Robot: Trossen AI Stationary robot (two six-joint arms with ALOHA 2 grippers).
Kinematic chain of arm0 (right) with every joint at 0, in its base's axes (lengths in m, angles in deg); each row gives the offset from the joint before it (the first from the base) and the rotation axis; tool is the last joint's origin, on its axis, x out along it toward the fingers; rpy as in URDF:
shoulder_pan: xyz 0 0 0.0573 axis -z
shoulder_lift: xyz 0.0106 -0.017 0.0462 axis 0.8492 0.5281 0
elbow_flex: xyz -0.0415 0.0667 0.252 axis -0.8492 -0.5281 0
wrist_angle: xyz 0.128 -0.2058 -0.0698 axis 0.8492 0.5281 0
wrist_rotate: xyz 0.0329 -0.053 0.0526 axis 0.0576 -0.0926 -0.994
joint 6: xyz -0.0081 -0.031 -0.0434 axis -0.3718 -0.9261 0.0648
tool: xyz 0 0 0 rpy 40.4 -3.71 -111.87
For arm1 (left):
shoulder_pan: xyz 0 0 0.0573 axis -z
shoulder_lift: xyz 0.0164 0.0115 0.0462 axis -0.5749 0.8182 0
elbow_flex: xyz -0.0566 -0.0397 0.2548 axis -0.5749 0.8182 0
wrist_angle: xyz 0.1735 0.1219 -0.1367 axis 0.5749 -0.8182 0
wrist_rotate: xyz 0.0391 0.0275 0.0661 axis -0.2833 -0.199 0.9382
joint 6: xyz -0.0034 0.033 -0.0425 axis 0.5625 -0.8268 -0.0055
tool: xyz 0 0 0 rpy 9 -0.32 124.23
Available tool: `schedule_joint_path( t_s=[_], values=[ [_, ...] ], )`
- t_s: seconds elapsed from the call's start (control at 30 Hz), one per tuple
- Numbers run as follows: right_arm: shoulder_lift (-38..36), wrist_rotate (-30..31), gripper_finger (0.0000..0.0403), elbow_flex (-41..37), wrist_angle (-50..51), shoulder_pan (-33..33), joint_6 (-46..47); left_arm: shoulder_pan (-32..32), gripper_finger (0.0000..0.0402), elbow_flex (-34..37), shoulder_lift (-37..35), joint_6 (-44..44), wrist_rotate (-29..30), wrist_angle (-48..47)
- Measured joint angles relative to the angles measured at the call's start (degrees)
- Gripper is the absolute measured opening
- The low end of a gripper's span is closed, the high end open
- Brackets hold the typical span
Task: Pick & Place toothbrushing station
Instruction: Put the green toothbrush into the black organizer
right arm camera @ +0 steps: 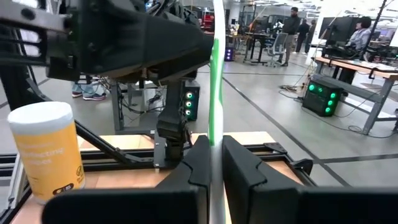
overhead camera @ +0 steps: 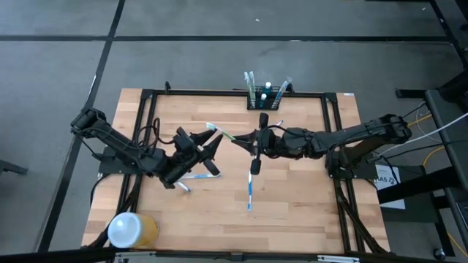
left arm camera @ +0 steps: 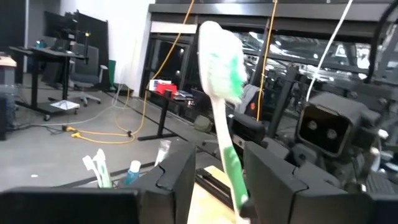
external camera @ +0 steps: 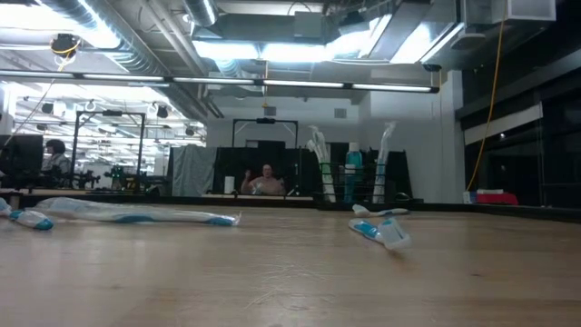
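A green-and-white toothbrush is being gripped by the closed right gripper above the bench's middle. It is being flanked by the left gripper's parted fingers. The black rack is being kept at the bench's far edge.

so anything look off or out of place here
Yes: a green-and-white toothbrush hangs in mid-air between the left gripper and right gripper, which is shut on it. Four blue toothbrushes lie loose on the table instead of in the black rack at the far edge.
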Motion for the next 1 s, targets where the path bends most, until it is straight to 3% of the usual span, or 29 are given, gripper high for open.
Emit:
schedule_joint_path(
  t_s=[0.17,0.47,1.0],
  values=[
    [0.04,-0.01,0.0020,0.00,0.12,0.04,0.00,-1.26,0.0110,0.00,-0.02,-0.50,-0.05,1.56],
    [0.09,0.08,0.0020,-0.02,0.77,0.04,0.04,-1.86,0.0008,0.00,-0.04,-0.69,-1.06,1.76],
    [0.07,0.05,0.0020,-0.02,1.00,0.04,0.42,-2.21,0.0018,0.02,-0.17,-5.04,-2.83,5.97]
  ],
)
